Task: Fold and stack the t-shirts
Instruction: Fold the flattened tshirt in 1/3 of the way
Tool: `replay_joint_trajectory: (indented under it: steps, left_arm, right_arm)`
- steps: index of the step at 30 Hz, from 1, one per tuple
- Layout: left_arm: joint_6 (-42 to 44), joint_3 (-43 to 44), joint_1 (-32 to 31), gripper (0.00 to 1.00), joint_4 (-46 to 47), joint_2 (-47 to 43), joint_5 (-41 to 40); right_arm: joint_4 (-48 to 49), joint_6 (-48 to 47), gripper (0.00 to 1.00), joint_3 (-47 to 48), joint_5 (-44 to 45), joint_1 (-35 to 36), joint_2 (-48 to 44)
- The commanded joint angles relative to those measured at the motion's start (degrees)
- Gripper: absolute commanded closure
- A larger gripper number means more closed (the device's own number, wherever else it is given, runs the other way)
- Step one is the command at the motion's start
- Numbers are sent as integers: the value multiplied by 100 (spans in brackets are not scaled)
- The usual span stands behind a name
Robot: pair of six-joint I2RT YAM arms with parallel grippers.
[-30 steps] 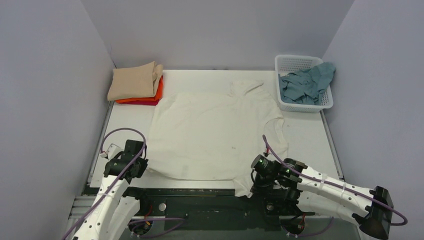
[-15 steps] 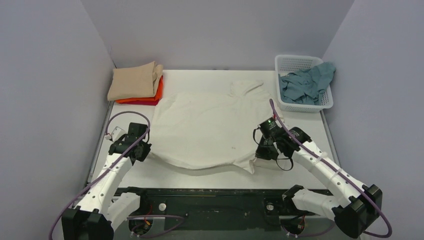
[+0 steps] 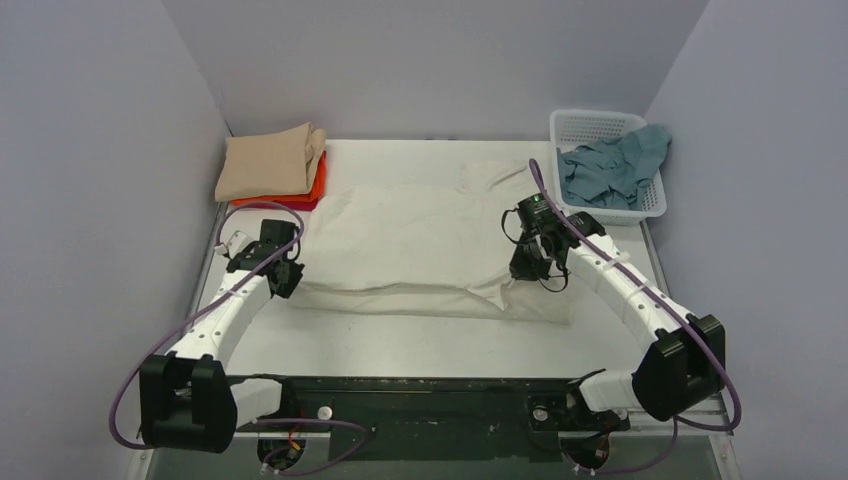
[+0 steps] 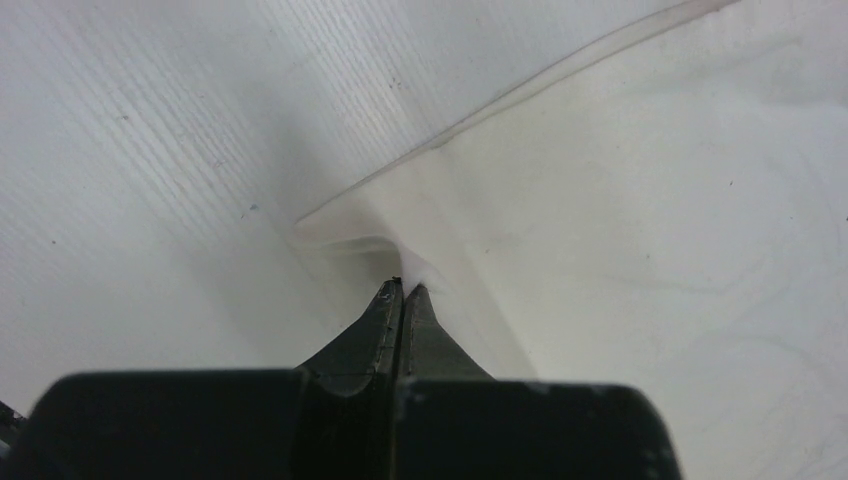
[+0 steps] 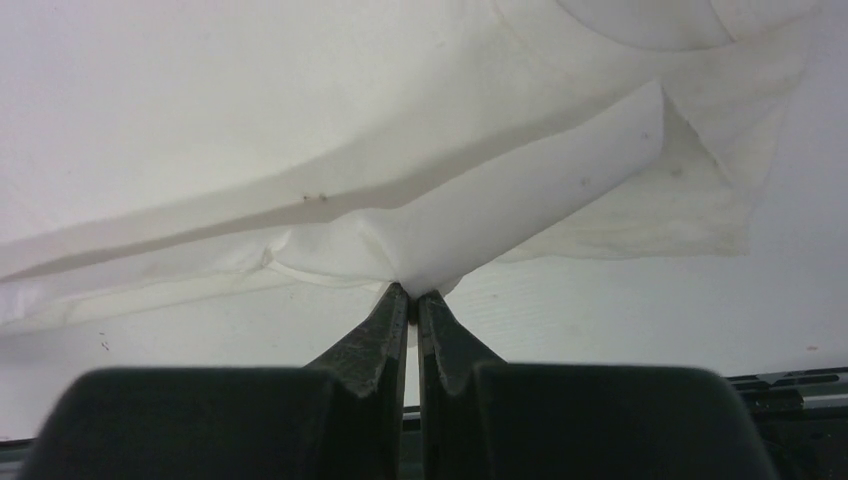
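- Nearest us, the white table [image 3: 400, 340] shows a bare strip along its near edge. In the wrist views its surface looks smooth and faintly ribbed.
- Our left gripper [image 4: 403, 288] has its jaws pinched together on the near-left hem corner of the large cream-white cloth t-shirt [image 3: 410, 245].
- Our right gripper [image 5: 413, 292] is clamped the same way on the near-right corner, at the near shoulder, with the sleeve lifted along with the cloth.
- The shirt lies across the middle of the table. Its near part is lifted and doubled toward the far side, leaving a soft rounded fold running left to right.
- We judge the step in hand to be a lengthwise fold.
- To do it well, we should carry both corners at equal height and pace and hold the cloth lightly taut between the arms so the fold line runs straight. We should lay the near side straight along the shirt's middle before letting go.
- The cloth is thin, matt and limp, with a few small dark specks. We expect it to sag and wrinkle wherever tension slackens.
- At the far left, a folded tan t-shirt [image 3: 268, 165] tops an orange one [image 3: 318, 178] and a red one [image 3: 290, 205] in a flat stack.
- At the far right, a dusty teal-blue t-shirt [image 3: 615, 170] slumps crumpled over the rim of a white plastic lattice basket [image 3: 600, 122].
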Motion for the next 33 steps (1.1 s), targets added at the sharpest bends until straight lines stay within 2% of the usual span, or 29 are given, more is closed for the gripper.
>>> replay_joint_trajectory:
  steps: [1,9,10,11,12,13,14,15,16,18,19,21,24,27,30,33]
  left_arm:
    - [162,367,119,100,436,303,-47]
    - [173,571,185,100,754,1057,-111]
    - [195,608,203,96,852,1215,-102]
    - [210,712,252,91,895,1285,-90]
    - [274,779,295,67,949,1441,-74]
    - [316,977,324,53,939,1525,-17]
    - [406,1092,370,29,818,1657,-7]
    - [457,1380,393,24,720,1708,-53]
    - [523,1535,420,20,466,1749,-104]
    - [624,1865,452,17,144,1658,-277]
    - [646,1971,460,17,3,1488,-346]
    - [775,1863,467,16,65,1147,-201]
    - [968,1427,452,14,419,682,590]
    - [1199,822,420,13,800,313,1332]
    - [1282,575,337,11,853,217,1636]
    - [1410,368,250,10,1002,210,1747]
  right_arm:
    - [230,-235,100,433,-98,-131,454]
    - [478,-248,100,1022,239,-385,1754]
    - [501,-235,100,1207,322,-402,1882]
    - [511,-232,100,1307,478,-434,2158]
    - [511,-183,100,1536,542,-453,2299]
    - [525,-175,100,1665,630,-493,2533]
    - [537,-169,99,1902,679,-513,2640]
    - [516,-154,89,2041,840,-541,2785]
    - [480,-142,83,2269,925,-550,2824]
    - [479,-200,55,2442,973,-562,2749]
    - [522,-232,24,2347,911,-540,2526]
    - [760,-295,10,1885,812,-505,2061]
    - [1208,-400,7,1019,429,-489,1406]
    - [1833,-598,6,-95,-527,-443,912]
    - [2109,-771,7,-559,-1155,-305,901]
    - [2238,-981,7,-608,-1149,-115,1119]
